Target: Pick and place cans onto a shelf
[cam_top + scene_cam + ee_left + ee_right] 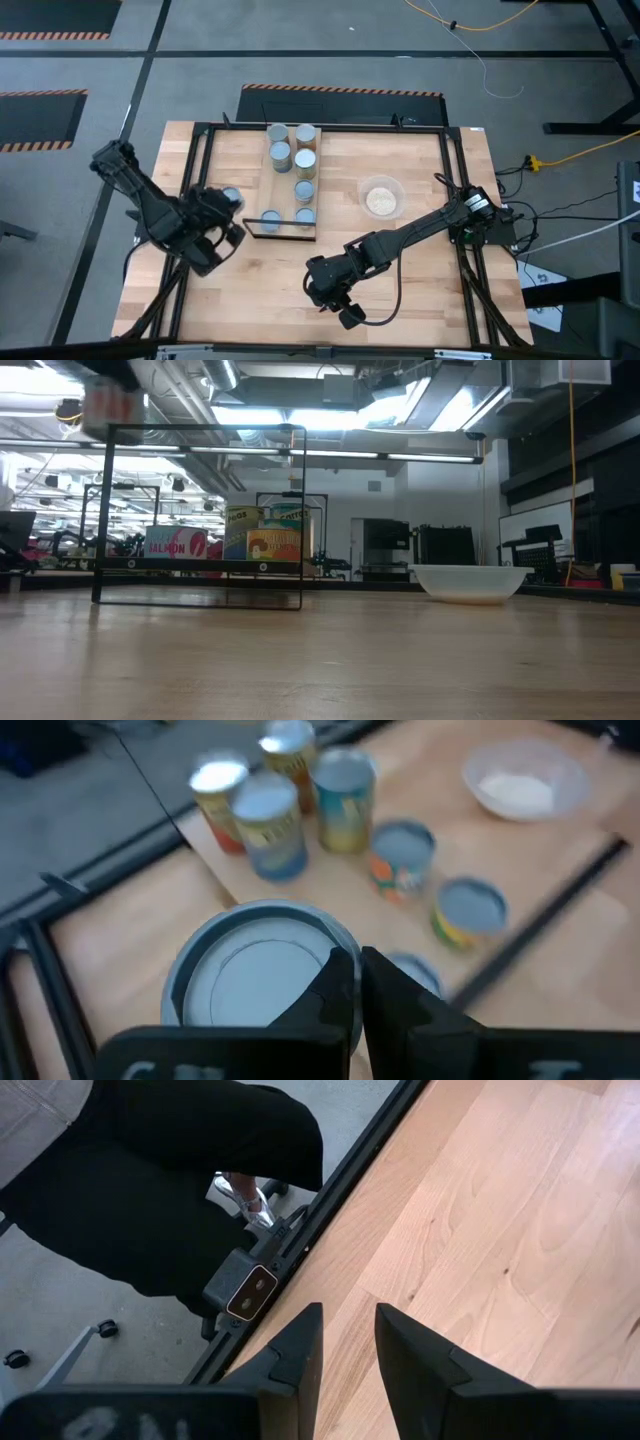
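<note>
Beside the shelf (pixel 262 190), left claw (pixel 226 222) clamped, can (pixel 231 197) held up by the rim

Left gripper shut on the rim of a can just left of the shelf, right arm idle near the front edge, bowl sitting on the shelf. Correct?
Not quite: the bowl sits on the bare tabletop to the right of the shelf, not on it; the high view shows this. The rest holds: left gripper shut on the can's rim, right gripper idle near the front edge.

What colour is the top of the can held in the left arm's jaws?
Light blue-grey rim around a silvery-white lid on the can, clearest in the left wrist view.
</note>
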Robot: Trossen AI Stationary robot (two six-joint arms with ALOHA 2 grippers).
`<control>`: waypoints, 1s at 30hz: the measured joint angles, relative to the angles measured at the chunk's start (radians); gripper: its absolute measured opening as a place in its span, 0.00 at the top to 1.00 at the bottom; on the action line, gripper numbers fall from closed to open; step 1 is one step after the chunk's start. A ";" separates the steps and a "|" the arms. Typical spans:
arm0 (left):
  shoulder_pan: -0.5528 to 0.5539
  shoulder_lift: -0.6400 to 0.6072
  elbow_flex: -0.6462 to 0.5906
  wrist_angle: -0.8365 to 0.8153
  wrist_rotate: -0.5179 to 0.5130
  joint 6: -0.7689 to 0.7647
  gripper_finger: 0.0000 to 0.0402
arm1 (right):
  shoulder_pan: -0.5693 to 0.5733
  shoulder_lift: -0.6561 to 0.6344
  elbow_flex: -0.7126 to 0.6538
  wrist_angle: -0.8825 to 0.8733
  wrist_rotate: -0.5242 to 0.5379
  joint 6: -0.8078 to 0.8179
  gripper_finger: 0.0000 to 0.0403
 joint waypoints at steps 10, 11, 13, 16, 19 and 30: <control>0.227 0.018 -0.007 0.070 -0.077 0.021 0.99 | 0.000 -0.006 0.000 -0.042 0.028 0.004 0.75; 0.247 0.018 -0.015 0.096 -0.078 0.044 0.99 | 0.000 -0.010 0.000 -0.054 0.042 0.004 0.75; 0.289 0.019 -0.038 0.167 -0.077 0.110 0.99 | 0.000 -0.035 -0.001 -0.096 0.082 0.002 0.75; 0.344 0.019 -0.084 0.296 -0.075 0.199 0.99 | 0.000 -0.077 0.000 -0.127 0.136 -0.001 0.75; 0.395 0.018 -0.127 0.445 -0.077 0.299 0.99 | 0.000 -0.114 0.000 -0.155 0.179 -0.017 0.75; 0.536 0.019 -0.323 0.962 -0.014 0.575 0.99 | -0.032 -0.174 0.000 -0.161 0.266 -0.110 0.75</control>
